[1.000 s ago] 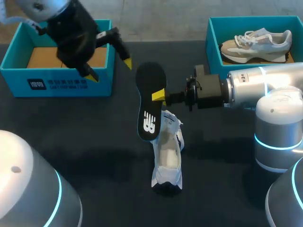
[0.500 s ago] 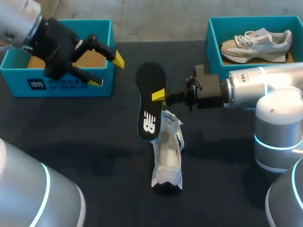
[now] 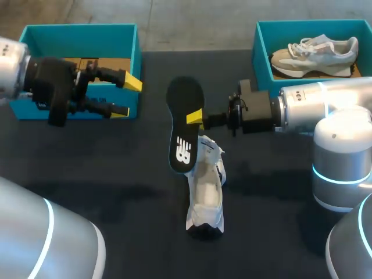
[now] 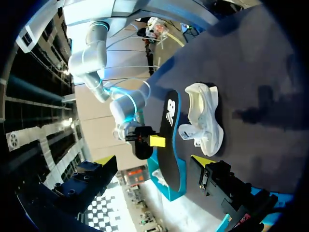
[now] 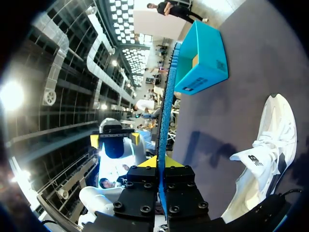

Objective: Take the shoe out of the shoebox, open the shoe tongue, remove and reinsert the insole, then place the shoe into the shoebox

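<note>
The insole (image 3: 185, 125) was held clamped by its edge between the fingers of the right gripper (image 3: 196, 118), raised off the table (image 3: 116, 168), with its lower end over the far end of the shoe (image 3: 206, 195). The shoe was laid on the table near the middle, opening upward. The left gripper (image 3: 126, 97) was seen with its fingers spread and nothing between them, just in front of the left box (image 3: 78, 34) and well apart from the insole, while a second shoe (image 3: 317, 53) was seen lying in the right box (image 3: 263, 40).
</note>
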You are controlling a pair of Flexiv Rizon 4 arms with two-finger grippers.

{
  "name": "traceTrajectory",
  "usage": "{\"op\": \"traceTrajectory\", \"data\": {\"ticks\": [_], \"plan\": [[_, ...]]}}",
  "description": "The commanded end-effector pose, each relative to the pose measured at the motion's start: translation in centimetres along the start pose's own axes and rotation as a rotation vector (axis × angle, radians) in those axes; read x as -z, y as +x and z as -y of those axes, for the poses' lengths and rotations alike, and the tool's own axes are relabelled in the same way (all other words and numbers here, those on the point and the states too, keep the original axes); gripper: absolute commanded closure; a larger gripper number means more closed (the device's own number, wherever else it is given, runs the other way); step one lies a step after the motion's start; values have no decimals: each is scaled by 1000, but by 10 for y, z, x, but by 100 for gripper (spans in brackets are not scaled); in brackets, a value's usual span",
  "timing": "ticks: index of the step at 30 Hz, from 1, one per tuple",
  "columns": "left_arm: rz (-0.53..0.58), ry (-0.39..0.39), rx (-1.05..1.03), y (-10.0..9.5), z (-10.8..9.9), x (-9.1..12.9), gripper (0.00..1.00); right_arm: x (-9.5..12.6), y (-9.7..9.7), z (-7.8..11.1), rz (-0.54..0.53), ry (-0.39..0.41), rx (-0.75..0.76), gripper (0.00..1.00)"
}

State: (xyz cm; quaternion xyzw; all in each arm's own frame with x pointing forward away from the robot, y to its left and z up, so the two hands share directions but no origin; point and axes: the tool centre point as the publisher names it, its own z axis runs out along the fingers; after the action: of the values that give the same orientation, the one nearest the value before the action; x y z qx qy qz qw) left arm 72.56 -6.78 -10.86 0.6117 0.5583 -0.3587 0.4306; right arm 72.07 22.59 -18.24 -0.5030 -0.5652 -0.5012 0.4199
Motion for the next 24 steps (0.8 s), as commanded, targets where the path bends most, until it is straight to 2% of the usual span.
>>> {"op": "traceTrajectory", "data": {"ticks": [1, 7, 12, 13, 24], "plan": [[160, -21, 26, 13, 3, -2, 0, -2, 0, 1, 2, -4, 0, 100], [182, 0, 48, 25, -5, -15, 0, -2, 0, 1, 2, -4, 0, 100], [337, 4, 48, 28, -12, -17, 0, -2, 0, 1, 2, -4, 0, 100], [331, -14, 54, 29, -14, -17, 0, -2, 0, 1, 2, -4, 0, 100], [331, -14, 54, 29, -14, -17, 0, -2, 0, 1, 2, -4, 0, 100]]}}
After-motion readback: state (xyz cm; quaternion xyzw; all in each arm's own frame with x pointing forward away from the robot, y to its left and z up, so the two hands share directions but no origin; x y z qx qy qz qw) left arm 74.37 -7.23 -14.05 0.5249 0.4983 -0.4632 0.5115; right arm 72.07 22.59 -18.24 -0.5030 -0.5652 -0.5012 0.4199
